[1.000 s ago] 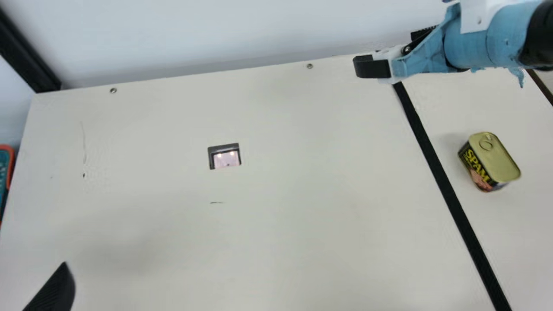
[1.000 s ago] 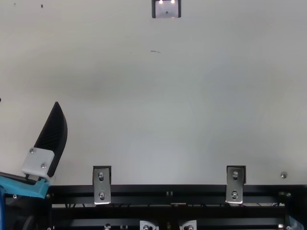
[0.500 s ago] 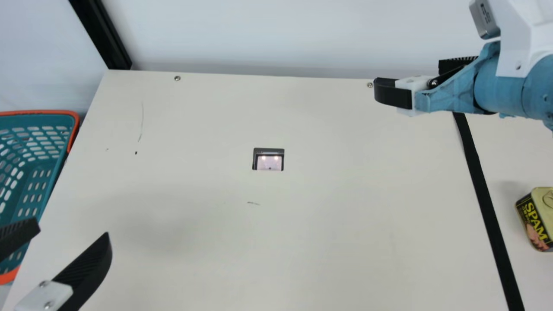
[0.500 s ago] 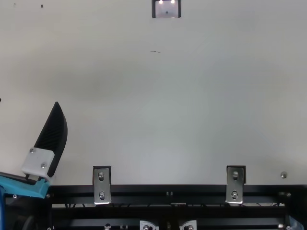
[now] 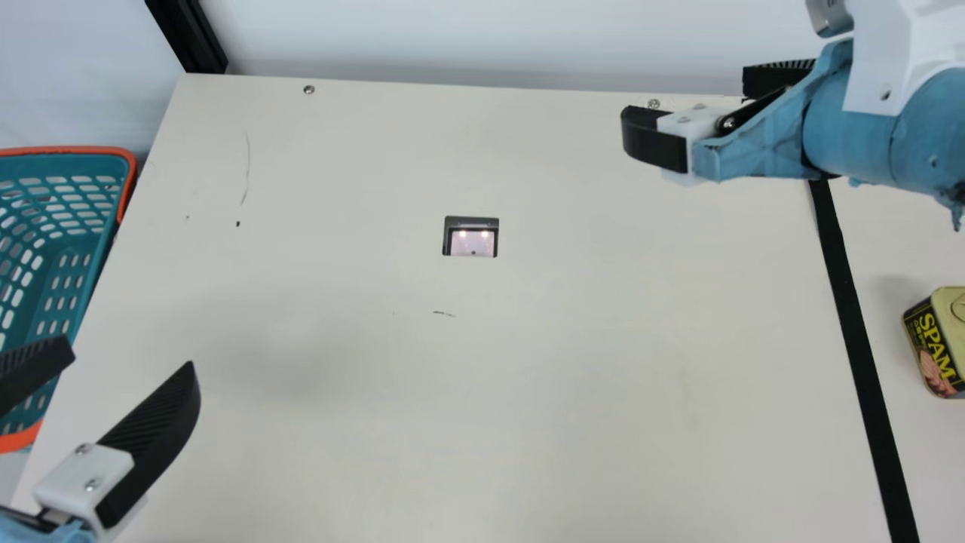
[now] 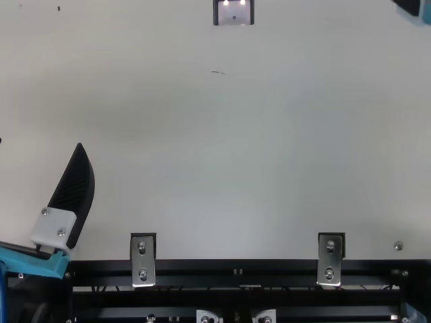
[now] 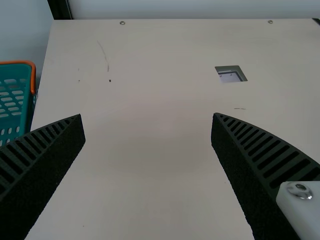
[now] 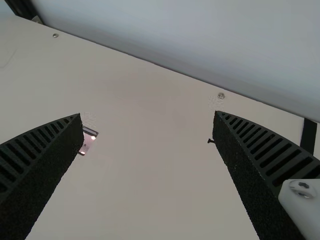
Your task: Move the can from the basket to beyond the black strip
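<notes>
Black flat strip (image 5: 866, 377) for border, best easing the spread, ribbed right gripper (image 8: 148, 115) clear of the boxy gold-topped metal can (image 5: 935, 343) beyond.

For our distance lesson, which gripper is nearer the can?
Right. In the main view, the right gripper is upper left of the can, the left gripper far across the table.

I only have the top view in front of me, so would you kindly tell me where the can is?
Observer: In the main view, the can is to the right of the black strip.
Operator: Thank you. Is the right gripper holding anything?
Observer: No, the right wrist view shows its fingers apart and nothing held.
Operator: And where is the basket?
Observer: The main view shows the basket at the left edge of the table.
</notes>
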